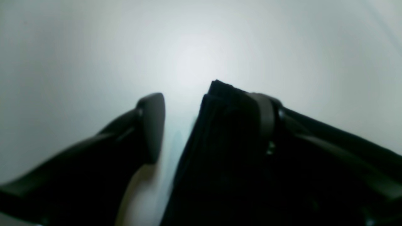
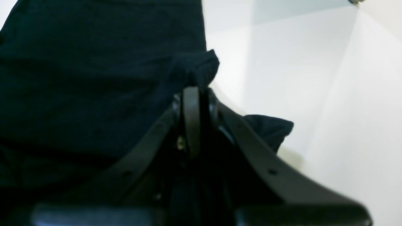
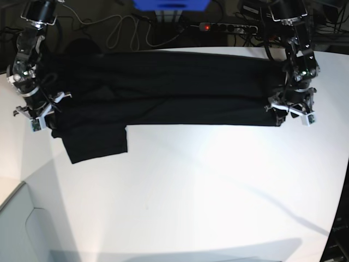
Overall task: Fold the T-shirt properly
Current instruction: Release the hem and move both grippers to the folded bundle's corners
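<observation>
The black T-shirt (image 3: pixel 163 87) lies plain side up as a long folded band across the far part of the white table (image 3: pixel 191 191). One sleeve (image 3: pixel 95 144) sticks out toward the front at its left end. My right gripper (image 3: pixel 41 117) is at that left end. In the right wrist view it (image 2: pixel 193 91) is shut on a bunched fold of the shirt (image 2: pixel 94 78). My left gripper (image 3: pixel 289 112) is at the shirt's right end. In the left wrist view it (image 1: pixel 209 97) is open, with black cloth (image 1: pixel 220 141) lying against one finger (image 1: pixel 263 116).
A power strip (image 3: pixel 218 26) with a red light, cables and a blue object (image 3: pixel 172 4) sit behind the table's far edge. The table's left edge runs diagonally at the lower left, and its right edge curves down the right side.
</observation>
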`<state>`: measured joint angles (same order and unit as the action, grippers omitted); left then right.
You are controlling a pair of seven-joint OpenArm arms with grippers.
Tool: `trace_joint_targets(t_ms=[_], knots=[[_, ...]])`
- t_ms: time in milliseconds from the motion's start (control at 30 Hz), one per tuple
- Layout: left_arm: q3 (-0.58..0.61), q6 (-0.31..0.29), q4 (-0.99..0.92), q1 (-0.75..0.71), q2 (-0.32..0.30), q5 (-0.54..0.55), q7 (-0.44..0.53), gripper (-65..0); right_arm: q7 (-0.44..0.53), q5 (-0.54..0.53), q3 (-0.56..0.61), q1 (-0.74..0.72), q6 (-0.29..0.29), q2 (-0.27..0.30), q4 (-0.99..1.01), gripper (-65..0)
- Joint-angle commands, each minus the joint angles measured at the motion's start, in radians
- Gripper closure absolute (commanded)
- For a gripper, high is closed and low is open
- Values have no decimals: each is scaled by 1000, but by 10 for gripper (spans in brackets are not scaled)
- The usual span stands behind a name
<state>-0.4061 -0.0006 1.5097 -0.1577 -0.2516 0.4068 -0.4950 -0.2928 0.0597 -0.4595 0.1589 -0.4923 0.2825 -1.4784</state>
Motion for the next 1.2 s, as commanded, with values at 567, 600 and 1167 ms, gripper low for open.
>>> trace_joint_targets(t_ms=[567,600,1167], knots=[[-3,-2,-42,27,-10,5,25,0,22,-8,-6,-8,-10,17,-20,-1],[-3,-2,-39,27,-10,5,25,0,22,-7,-6,-8,-10,17,-21,-2],[-10,-2,150,-33,-7,7,20,0,22,-7,-14,-6,-10,14,-95,-411]])
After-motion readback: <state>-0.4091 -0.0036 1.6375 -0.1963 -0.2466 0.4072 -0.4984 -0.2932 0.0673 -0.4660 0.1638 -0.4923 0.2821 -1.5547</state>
